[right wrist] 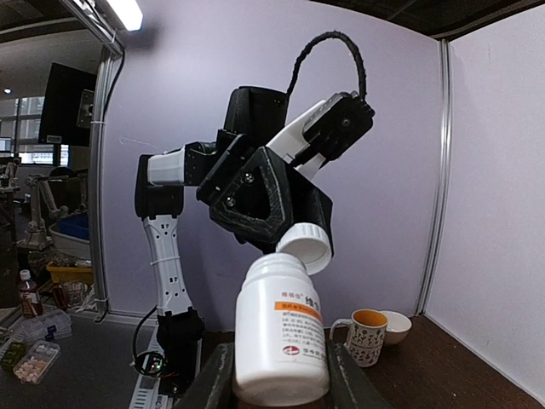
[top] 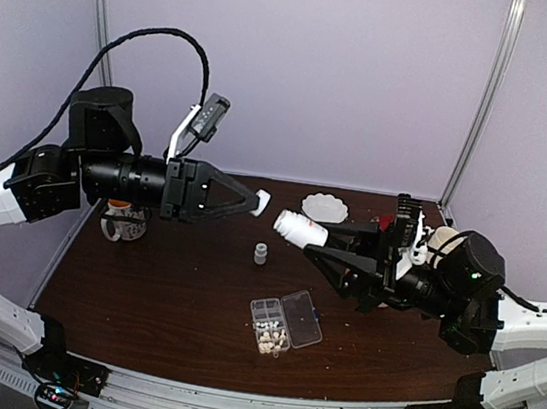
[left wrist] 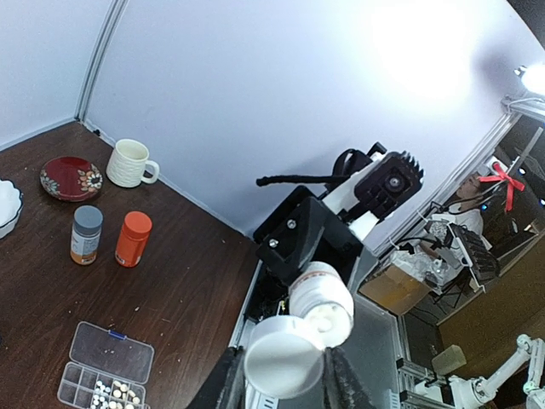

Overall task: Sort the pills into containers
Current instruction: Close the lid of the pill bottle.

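My left gripper is shut on a white screw cap, held in the air above the table. My right gripper is shut on a white pill bottle, tilted with its open mouth toward the cap. In the left wrist view the cap sits between my fingers, just off the bottle's mouth. In the right wrist view the bottle stands between my fingers, with the cap at its neck. The clear organiser box lies open below, with pills in its near cells.
A small grey-capped bottle stands on the table under the two grippers. A white scalloped dish is at the back. A mug stands at the far left. An orange bottle, cream mug and red plate are on the right side.
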You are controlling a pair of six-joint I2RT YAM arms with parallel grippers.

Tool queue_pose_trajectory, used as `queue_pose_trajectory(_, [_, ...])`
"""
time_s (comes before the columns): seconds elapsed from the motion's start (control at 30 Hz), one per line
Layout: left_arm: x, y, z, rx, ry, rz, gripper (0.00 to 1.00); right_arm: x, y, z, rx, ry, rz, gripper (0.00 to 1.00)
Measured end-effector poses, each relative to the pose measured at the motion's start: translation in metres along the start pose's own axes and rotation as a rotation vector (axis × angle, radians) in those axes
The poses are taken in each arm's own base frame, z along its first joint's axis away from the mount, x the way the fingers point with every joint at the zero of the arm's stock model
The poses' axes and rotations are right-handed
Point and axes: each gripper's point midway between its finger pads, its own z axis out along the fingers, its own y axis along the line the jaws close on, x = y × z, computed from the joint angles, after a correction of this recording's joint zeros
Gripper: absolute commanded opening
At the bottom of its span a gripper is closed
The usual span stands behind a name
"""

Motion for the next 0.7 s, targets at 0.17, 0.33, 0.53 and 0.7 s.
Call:
queue_pose_trajectory(0.17, [-0.003, -0.006, 0.001, 0.039, -0.023, -0.011, 0.27, 0.000, 0.002, 0.007, -0.009, -0.006, -0.015, 0.00])
queue_pose_trajectory(0.33, [0.001, -0.006, 0.003, 0.059, -0.017, -0.032, 0.27, -0.004, 0.002, 0.013, -0.012, -0.018, -0.031, 0.00])
queue_pose_trajectory(0.53, [-0.001, -0.010, 0.003, 0.085, -0.025, -0.044, 0.27, -0.008, 0.000, 0.019, -0.013, -0.031, -0.044, 0.00])
queue_pose_trajectory(0.7, [-0.003, -0.016, 0.001, 0.116, -0.038, -0.055, 0.27, -0.004, 0.000, 0.023, -0.013, -0.027, -0.044, 0.00])
